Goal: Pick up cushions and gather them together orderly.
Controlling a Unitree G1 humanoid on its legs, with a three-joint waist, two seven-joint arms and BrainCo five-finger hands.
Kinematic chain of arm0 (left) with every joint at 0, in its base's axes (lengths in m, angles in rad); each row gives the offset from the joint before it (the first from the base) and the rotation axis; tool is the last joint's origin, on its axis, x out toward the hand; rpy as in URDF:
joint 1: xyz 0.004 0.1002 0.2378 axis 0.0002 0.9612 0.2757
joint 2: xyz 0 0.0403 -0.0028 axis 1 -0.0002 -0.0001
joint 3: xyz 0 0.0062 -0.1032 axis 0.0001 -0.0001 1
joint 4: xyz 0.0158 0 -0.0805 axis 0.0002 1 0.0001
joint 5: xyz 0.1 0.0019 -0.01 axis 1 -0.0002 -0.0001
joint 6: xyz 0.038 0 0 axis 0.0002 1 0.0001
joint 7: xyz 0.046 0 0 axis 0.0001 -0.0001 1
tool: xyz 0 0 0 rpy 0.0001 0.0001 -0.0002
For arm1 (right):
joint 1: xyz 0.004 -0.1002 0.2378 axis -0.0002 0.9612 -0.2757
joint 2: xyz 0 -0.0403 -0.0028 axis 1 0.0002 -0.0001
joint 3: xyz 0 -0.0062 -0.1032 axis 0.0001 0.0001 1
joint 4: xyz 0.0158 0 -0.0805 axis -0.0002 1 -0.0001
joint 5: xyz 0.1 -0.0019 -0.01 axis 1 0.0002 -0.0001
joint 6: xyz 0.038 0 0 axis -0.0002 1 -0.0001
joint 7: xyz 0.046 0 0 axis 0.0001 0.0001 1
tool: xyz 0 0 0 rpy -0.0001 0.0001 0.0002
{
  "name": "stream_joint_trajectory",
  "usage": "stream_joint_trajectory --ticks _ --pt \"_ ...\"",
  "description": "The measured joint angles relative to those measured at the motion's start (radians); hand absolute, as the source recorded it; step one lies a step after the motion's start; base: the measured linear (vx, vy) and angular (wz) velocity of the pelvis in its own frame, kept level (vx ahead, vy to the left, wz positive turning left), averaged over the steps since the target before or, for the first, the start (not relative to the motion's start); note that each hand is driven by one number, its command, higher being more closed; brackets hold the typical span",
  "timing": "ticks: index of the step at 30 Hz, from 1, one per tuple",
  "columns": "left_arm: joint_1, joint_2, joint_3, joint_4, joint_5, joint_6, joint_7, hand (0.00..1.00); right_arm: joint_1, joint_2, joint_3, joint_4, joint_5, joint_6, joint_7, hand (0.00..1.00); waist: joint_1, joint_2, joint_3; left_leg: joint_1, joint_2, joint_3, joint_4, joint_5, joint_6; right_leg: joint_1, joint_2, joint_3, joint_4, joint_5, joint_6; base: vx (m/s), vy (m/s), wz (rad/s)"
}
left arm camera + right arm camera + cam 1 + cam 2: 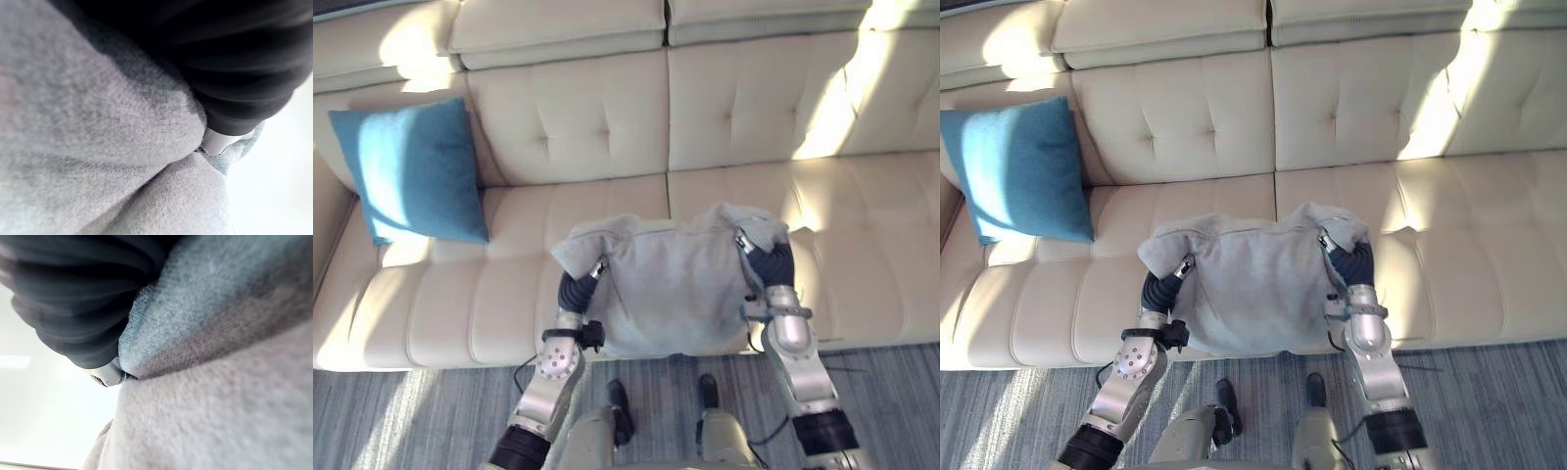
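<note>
Broadly, a cream sofa (754, 108) is spanning the view. A grey cushion (675, 284) is held up at its seat front, well apart from a blue cushion (411, 171) leaning against the backrest at far left. The left hand (578, 290) and right hand (771, 264) are sinking into the grey cushion's sides; they are clenched.
</note>
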Motion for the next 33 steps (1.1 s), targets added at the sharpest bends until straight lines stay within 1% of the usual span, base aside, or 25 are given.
stream_joint_trajectory --ticks 1,3,4,6,7,8,9,11,12,13,15,17,18,19,22,23,24,26,27,29,30,33 --pt "-0.023 0.003 0.008 0.0 0.003 0.0 0.005 1.0 -0.026 0.0 0.002 0.007 -0.006 0.0 -0.004 1.0 0.0 0.0 0.0 -0.012 0.0 0.002 0.001 0.001 0.001 -0.011 0.001 0.002 -0.008 0.008 -0.001 -0.06 0.077 -0.31" --pt "-0.169 0.032 0.051 0.031 0.022 -0.001 0.043 1.0 -0.188 0.003 0.008 0.064 -0.027 0.004 -0.041 1.0 0.002 -0.012 0.015 -0.062 0.012 0.022 0.004 0.011 0.016 -0.063 0.012 0.024 -0.03 0.042 -0.008 -0.07 0.01 -0.28" --pt "-0.209 0.041 0.058 0.051 0.026 -0.001 0.059 1.0 -0.229 0.003 0.009 0.085 -0.037 0.005 -0.051 1.0 0.002 -0.016 0.018 -0.072 0.012 0.025 0.007 0.012 0.018 -0.072 0.014 0.028 -0.034 0.049 -0.007 -0.1 -0.003 -0.24" --pt "-0.398 0.072 0.09 0.141 0.038 -0.001 0.123 1.0 -0.42 0.002 0.009 0.158 -0.049 0.011 -0.105 1.0 -0.001 -0.028 0.052 -0.1 0.016 0.026 0.009 0.025 0.027 -0.097 0.022 0.034 -0.047 0.072 -0.009 -0.11 -0.005 -0.11" --pt "-0.44 0.079 0.092 0.158 0.038 -0.001 0.138 1.0 -0.459 0.001 0.008 0.166 -0.053 0.012 -0.117 1.0 -0.002 -0.03 0.055 -0.11 0.017 0.026 0.008 0.029 0.027 -0.106 0.024 0.035 -0.047 0.076 -0.01 -0.11 -0.039 -0.01" --pt "-0.532 0.095 0.098 0.193 0.039 -0.002 0.17 1.0 -0.544 -0.004 0.006 0.179 -0.071 0.013 -0.148 1.0 -0.004 -0.034 0.073 -0.125 0.018 0.025 0.002 0.041 0.027 -0.123 0.025 0.034 -0.048 0.085 -0.014 -0.1 -0.043 0.01" --pt "-0.564 0.104 0.104 0.204 0.039 -0.002 0.18 1.0 -0.575 -0.005 0.006 0.186 -0.077 0.013 -0.155 1.0 -0.005 -0.035 0.083 -0.127 0.017 0.025 -0.001 0.046 0.027 -0.126 0.026 0.035 -0.048 0.088 -0.013 -0.11 -0.054 0.03" --pt "-0.721 0.119 0.128 0.276 0.048 -0.002 0.22 1.0 -0.73 -0.022 -0.004 0.237 -0.083 0.013 -0.191 1.0 -0.006 -0.035 0.117 -0.146 0.016 0.02 -0.013 0.066 0.029 -0.147 0.026 0.031 -0.048 0.097 -0.012 -0.08 -0.044 0.07" --pt "-0.756 0.126 0.128 0.294 0.048 -0.002 0.227 1.0 -0.76 -0.026 -0.01 0.25 -0.083 0.014 -0.195 1.0 -0.006 -0.036 0.127 -0.148 0.015 0.017 -0.017 0.071 0.03 -0.149 0.026 0.028 -0.048 0.098 -0.013 -0.08 -0.052 0.17" --pt "-0.881 0.149 0.128 0.366 0.059 -0.003 0.239 1.0 -0.859 -0.038 -0.031 0.304 -0.084 0.014 -0.217 1.0 -0.005 -0.038 0.157 -0.154 0.01 0.01 -0.042 0.094 0.029 -0.161 0.026 0.021 -0.047 0.102 -0.017 -0.07 -0.042 0.15" --pt "-0.962 0.169 0.129 0.417 0.066 -0.003 0.24 1.0 -0.925 -0.038 -0.049 0.348 -0.084 0.014 -0.232 1.0 -0.004 -0.04 0.164 -0.173 0.009 0.007 -0.056 0.111 0.031 -0.185 0.028 0.019 -0.047 0.109 -0.019 -0.05 -0.044 0.12" --pt "-1.101 0.196 0.141 0.495 0.07 -0.003 0.26 1.0 -1.035 -0.04 -0.067 0.414 -0.085 0.015 -0.262 1.0 -0.006 -0.041 0.206 -0.185 0.0 0.0 -0.102 0.149 0.029 -0.211 0.027 0.008 -0.047 0.119 -0.022 -0.05 -0.065 0.14" --pt "-1.149 0.198 0.156 0.531 0.075 -0.003 0.26 1.0 -1.076 -0.037 -0.088 0.455 -0.084 0.015 -0.267 1.0 -0.007 -0.041 0.222 -0.189 -0.002 -0.004 -0.116 0.16 0.028 -0.219 0.027 0.004 -0.047 0.12 -0.022 -0.05 -0.06 0.1" --pt "-1.174 0.199 0.159 0.553 0.076 -0.003 0.26 1.0 -1.095 -0.038 -0.09 0.478 -0.083 0.015 -0.272 1.0 -0.007 -0.041 0.229 -0.192 -0.003 -0.004 -0.123 0.165 0.031 -0.224 0.027 0.003 -0.047 0.121 -0.022 -0.04 -0.052 0.08" --pt "-1.275 0.221 0.159 0.65 0.081 -0.003 0.257 1.0 -1.17 -0.038 -0.11 0.567 -0.082 0.016 -0.283 1.0 -0.011 -0.042 0.238 -0.226 -0.013 -0.004 -0.183 0.207 0.029 -0.283 0.026 -0.001 -0.05 0.135 -0.028 -0.02 -0.024 0.05" --pt "-1.298 0.228 0.159 0.67 0.082 -0.003 0.256 1.0 -1.194 -0.04 -0.117 0.592 -0.08 0.016 -0.285 1.0 -0.013 -0.043 0.254 -0.229 -0.016 -0.005 -0.198 0.217 0.03 -0.29 0.026 -0.002 -0.052 0.137 -0.028 -0.02 -0.016 0.06" --pt "-1.316 0.231 0.158 0.698 0.083 -0.003 0.255 1.0 -1.213 -0.04 -0.122 0.618 -0.075 0.016 -0.286 1.0 -0.015 -0.045 0.264 -0.239 -0.02 -0.005 -0.222 0.231 0.03 -0.309 0.025 -0.003 -0.056 0.141 -0.028 -0.03 -0.013 0.06" --pt "-1.328 0.23 0.158 0.742 0.079 -0.003 0.252 1.0 -1.237 -0.041 -0.122 0.668 -0.069 0.016 -0.285 1.0 -0.022 -0.045 0.264 -0.26 -0.023 -0.006 -0.244 0.247 0.031 -0.338 0.025 -0.004 -0.058 0.146 -0.026 -0.03 -0.01 0.06" --pt "-1.34 0.23 0.159 0.784 0.072 -0.002 0.247 0.0 -1.258 -0.041 -0.122 0.706 -0.057 0.017 -0.282 0.0 -0.03 -0.045 0.264 -0.281 -0.025 -0.008 -0.253 0.255 0.03 -0.358 0.025 -0.008 -0.059 0.148 -0.026 -0.02 -0.002 0.08" --pt "-1.341 0.228 0.161 0.8 0.042 -0.005 0.237 0.0 -1.27 -0.042 -0.122 0.718 -0.033 0.016 -0.279 0.0 -0.034 -0.045 0.267 -0.301 -0.024 -0.012 -0.253 0.257 0.03 -0.376 0.025 -0.013 -0.059 0.149 -0.026 -0.01 0.007 0.07" --pt "-1.355 0.229 0.17 0.803 0.018 -0.016 0.231 0.0 -1.291 -0.047 -0.122 0.721 -0.022 0.015 -0.277 0.0 -0.032 -0.046 0.286 -0.304 -0.024 -0.015 -0.253 0.257 0.03 -0.378 0.025 -0.014 -0.059 0.149 -0.025 -0.01 0.015 0.05" --pt "-1.377 0.23 0.203 0.809 -0.022 -0.024 0.211 0.0 -1.312 -0.076 -0.121 0.726 0.01 0.014 -0.263 0.0 -0.03 -0.046 0.286 -0.319 -0.024 -0.018 -0.256 0.257 0.029 -0.389 0.024 -0.016 -0.065 0.151 -0.022 -0.01 0.013 0.03"
